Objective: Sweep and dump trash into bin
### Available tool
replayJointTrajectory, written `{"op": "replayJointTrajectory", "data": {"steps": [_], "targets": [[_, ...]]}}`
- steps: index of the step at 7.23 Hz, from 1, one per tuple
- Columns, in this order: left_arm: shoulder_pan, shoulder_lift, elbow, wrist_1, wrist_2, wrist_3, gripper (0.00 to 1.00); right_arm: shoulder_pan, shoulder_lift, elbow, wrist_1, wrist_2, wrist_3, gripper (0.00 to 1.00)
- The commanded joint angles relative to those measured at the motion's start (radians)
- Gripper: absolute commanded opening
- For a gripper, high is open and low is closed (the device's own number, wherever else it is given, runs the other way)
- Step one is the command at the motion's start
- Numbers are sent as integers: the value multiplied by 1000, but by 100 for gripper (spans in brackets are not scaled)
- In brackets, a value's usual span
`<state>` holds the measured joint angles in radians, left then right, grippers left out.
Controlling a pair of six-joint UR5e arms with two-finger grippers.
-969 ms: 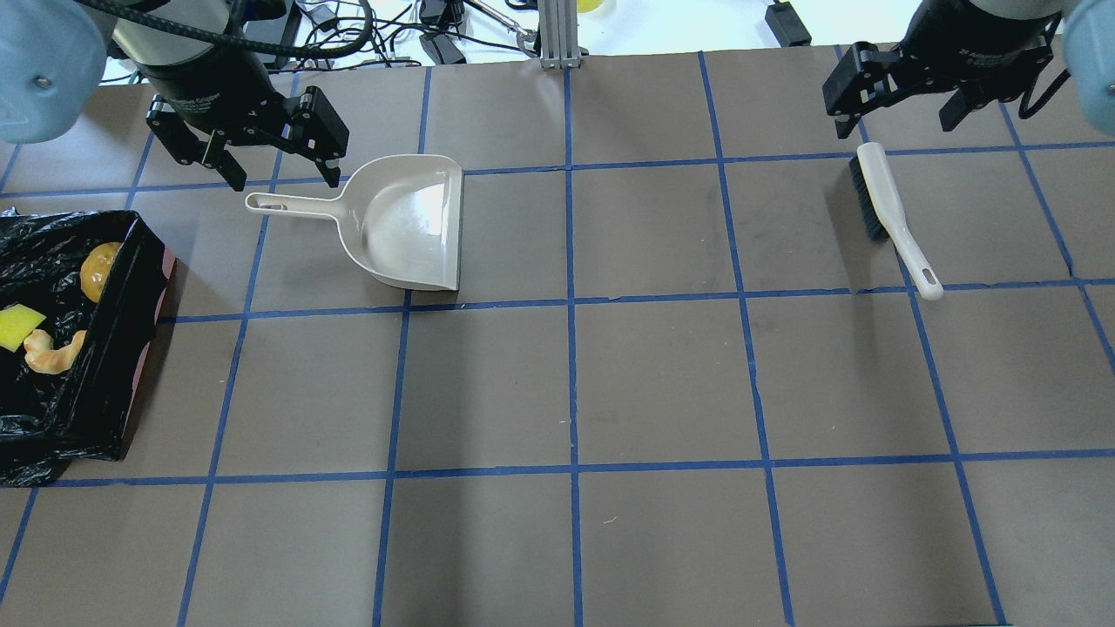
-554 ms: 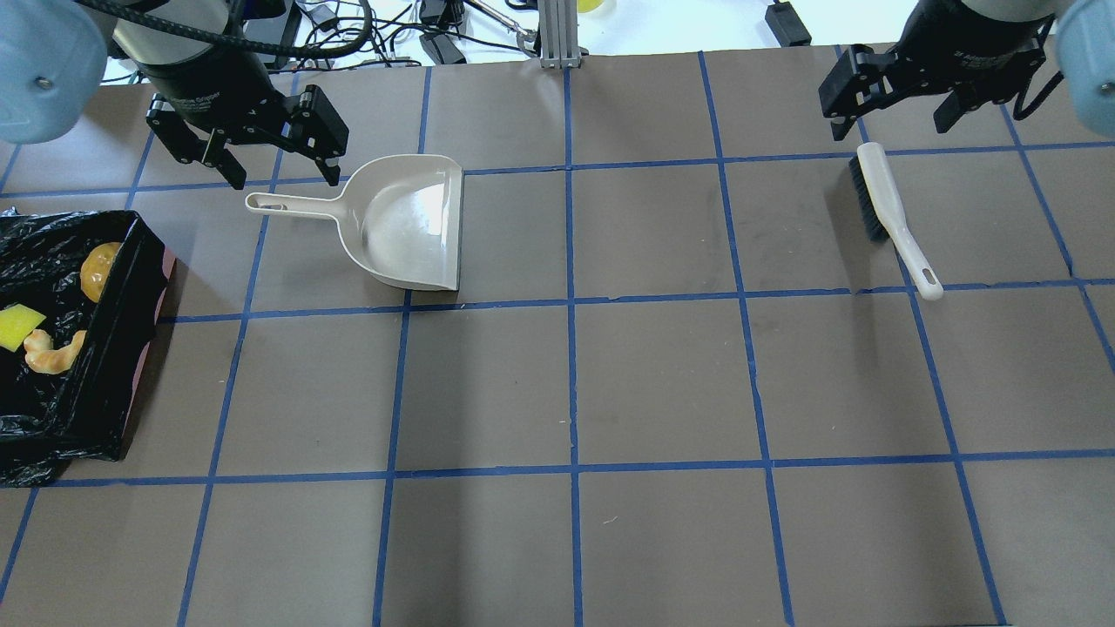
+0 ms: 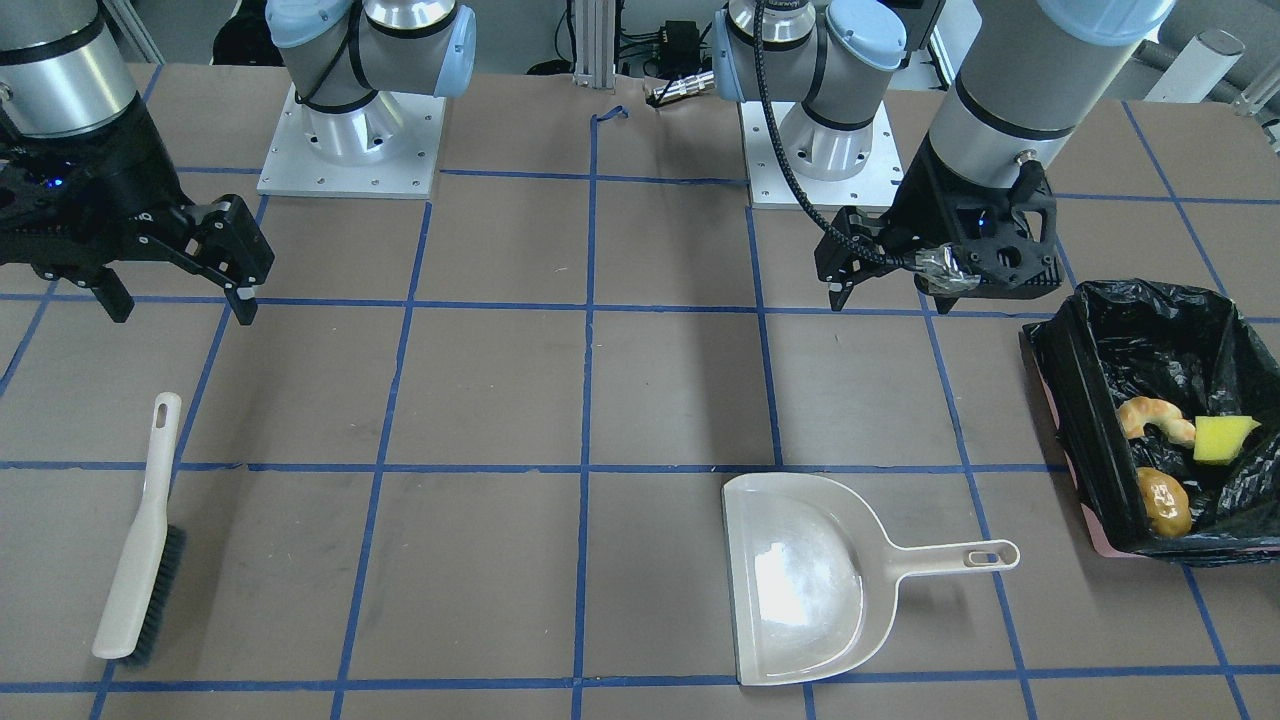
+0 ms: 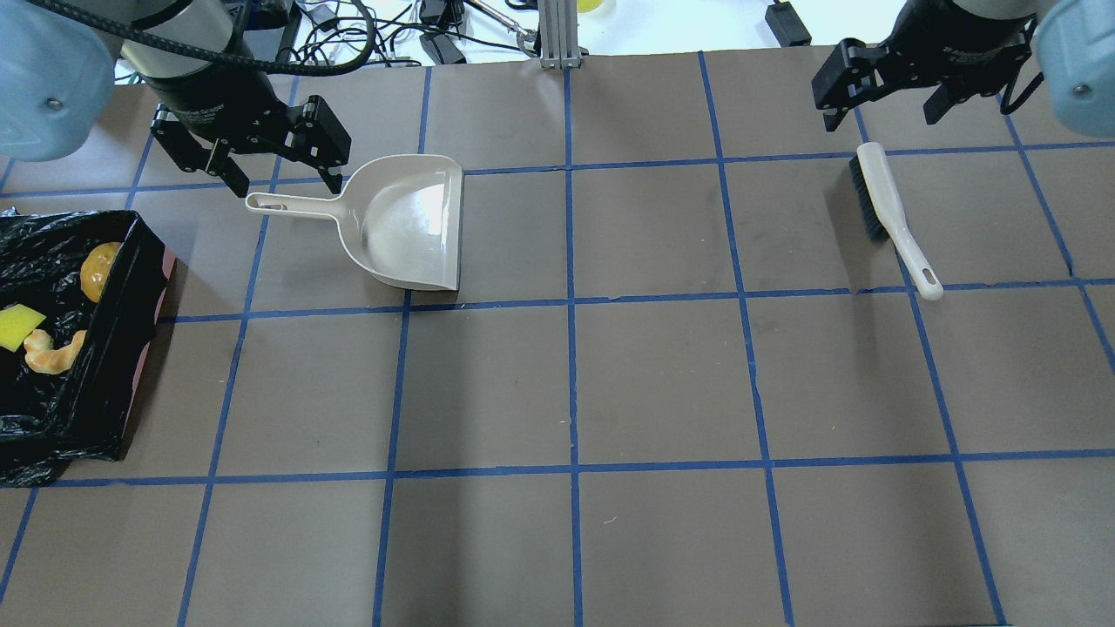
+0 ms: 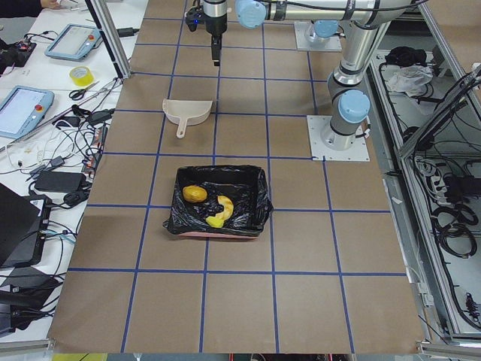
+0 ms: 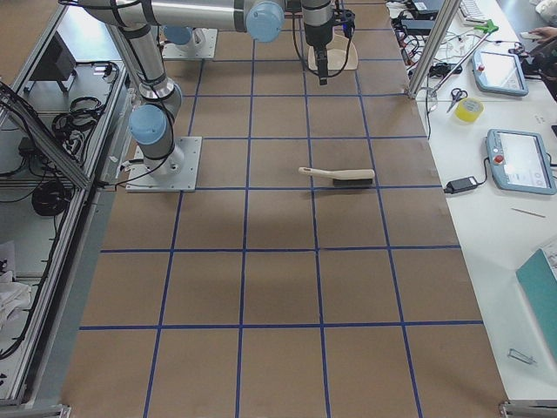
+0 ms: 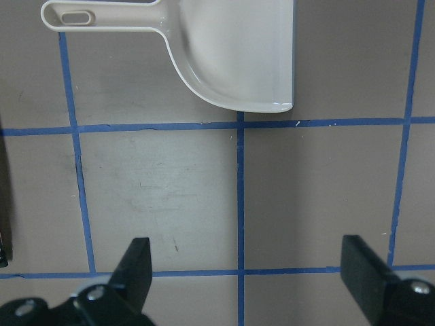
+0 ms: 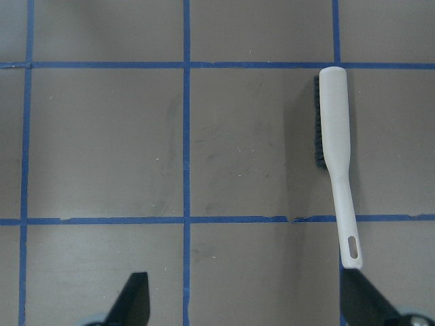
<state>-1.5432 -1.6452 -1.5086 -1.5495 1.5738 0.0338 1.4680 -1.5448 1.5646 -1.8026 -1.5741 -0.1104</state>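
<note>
Bin (image 3: 1090, 420) sits at the right edge of the front-facing view and at the left edge of the overhead view. It has a crinkled black bag liner, and a strip of pink base shows along its lower edge.

All three pieces of trash lie inside the bin, on the liner:
- The pale cream half-ring (image 3: 1155, 417) is in the middle of the bin.
- The yellow sponge-like wedge (image 3: 1222, 438) is just right of the half-ring in that view, touching it or very nearly so.
- The glossy golden-brown lump (image 3: 1163, 503) is below those two in the frame, apart from them and close to the bin's left wall.

Beige dustpan (image 4: 405, 222) lies flat on the table (image 4: 662, 383) in the upper left of the overhead view. Its pan is empty. The handle points frame-left toward the bin and the mouth faces frame-right. The dustpan and bin are well apart.

Left gripper (image 4: 283, 178) hangs over the far side of the dustpan handle with its jaws spread wide and nothing between them. In the left wrist view, both fingertips (image 7: 136, 265) are at the bottom of the frame and the dustpan is at the top, not touching.

Hand brush (image 4: 888, 213) lies in the upper right of the overhead view. Its black bristles face frame-left and its handle end angles toward the lower right.

Right gripper (image 4: 880, 117) is at the top edge of the overhead view, above the brush head. Its jaws are wide apart and it is empty, clear of the brush.
</note>
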Motion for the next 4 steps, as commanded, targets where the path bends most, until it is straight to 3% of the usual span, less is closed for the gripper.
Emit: {"op": "replayJointTrajectory", "data": {"steps": [1, 4], "targets": [[0, -1, -2, 3, 0, 2, 100, 0, 8, 0, -15, -9, 3, 100], [0, -1, -2, 8, 0, 8, 100, -2, 11, 2, -26, -20, -2, 100]]}}
